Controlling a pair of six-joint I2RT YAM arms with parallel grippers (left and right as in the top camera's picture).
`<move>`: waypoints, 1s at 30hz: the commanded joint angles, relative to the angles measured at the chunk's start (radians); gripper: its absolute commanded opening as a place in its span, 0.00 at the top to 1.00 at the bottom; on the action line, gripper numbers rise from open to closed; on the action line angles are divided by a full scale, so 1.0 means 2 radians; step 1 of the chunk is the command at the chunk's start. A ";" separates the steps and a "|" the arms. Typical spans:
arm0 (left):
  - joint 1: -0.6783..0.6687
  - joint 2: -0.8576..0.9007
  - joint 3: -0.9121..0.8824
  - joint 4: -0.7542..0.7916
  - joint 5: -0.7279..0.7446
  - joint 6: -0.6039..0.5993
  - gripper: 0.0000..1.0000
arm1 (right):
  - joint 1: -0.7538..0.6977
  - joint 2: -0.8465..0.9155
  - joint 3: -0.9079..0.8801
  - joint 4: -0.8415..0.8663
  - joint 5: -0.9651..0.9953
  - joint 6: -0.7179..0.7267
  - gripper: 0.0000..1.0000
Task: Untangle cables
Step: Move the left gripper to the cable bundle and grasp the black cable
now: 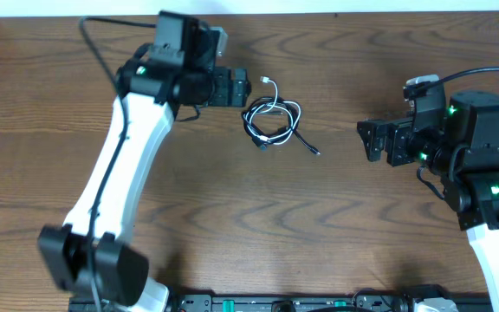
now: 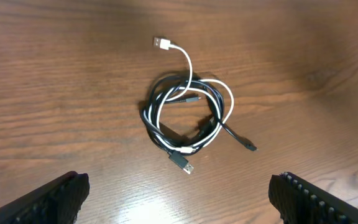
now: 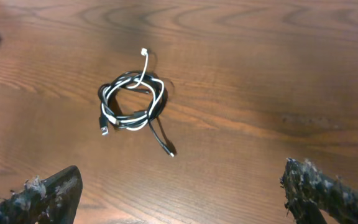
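- Cables, two black cables and a white cable, lie wound together in one loose coil on the wooden table, between the two claws and touching neither.
- Left claw: jaws spread wide, holding nothing. The coil lies near, just ahead of its fingertips.
- Seen from the left wrist, the coil sits ahead and midway between the fingers. The white plug points away from the claw, and a black plug trails sideways.
- Right claw: jaws likewise wide apart and empty. The coil lies farther ahead, well apart, toward the left finger's side.
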 commanded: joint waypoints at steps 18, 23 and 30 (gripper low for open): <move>-0.019 0.120 0.016 0.009 -0.070 -0.161 0.28 | -0.001 0.002 0.011 -0.007 -0.037 0.036 0.05; -0.019 0.163 0.016 0.017 -0.130 -0.256 0.35 | -0.001 0.003 0.011 -0.004 -0.030 0.040 0.06; -0.029 0.207 0.016 0.052 -0.110 -0.258 0.44 | -0.001 0.003 0.011 0.000 -0.020 0.040 0.18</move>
